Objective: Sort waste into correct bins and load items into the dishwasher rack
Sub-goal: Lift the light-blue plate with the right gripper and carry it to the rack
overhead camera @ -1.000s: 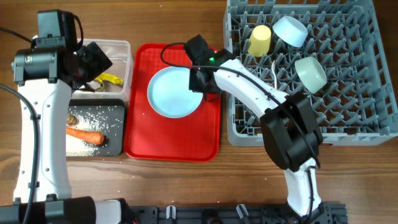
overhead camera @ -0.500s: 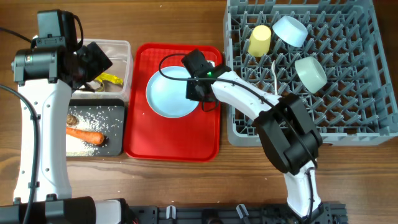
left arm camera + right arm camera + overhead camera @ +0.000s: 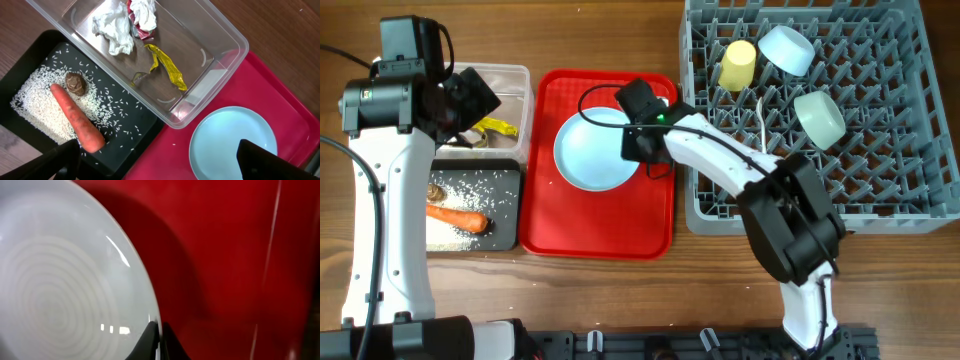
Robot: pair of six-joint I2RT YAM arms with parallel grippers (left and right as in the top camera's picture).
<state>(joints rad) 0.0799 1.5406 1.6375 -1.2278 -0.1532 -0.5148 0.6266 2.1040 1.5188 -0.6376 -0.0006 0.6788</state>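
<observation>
The right pincer (image 3: pixel 638 140) is clenched on the rim of the large pale blue plate (image 3: pixel 588 150) on the flat red serving tray (image 3: pixel 600 230), likely for lifting it to the grey pegged dishwasher rack (image 3: pixel 880 190); the left pincer (image 3: pixel 470 100) hangs released.

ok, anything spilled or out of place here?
Nothing major. Rice sits inside the black tray, wrappers and paper inside the clear tub. One oddity: a white speck, maybe a stray grain, on the red tray by the tub's corner. Plate looks undamaged; right gripper is shut on its rim.

plate (image 3: pixel 55 280) cropped left, rack (image 3: pixel 890 215) top cut off
</observation>
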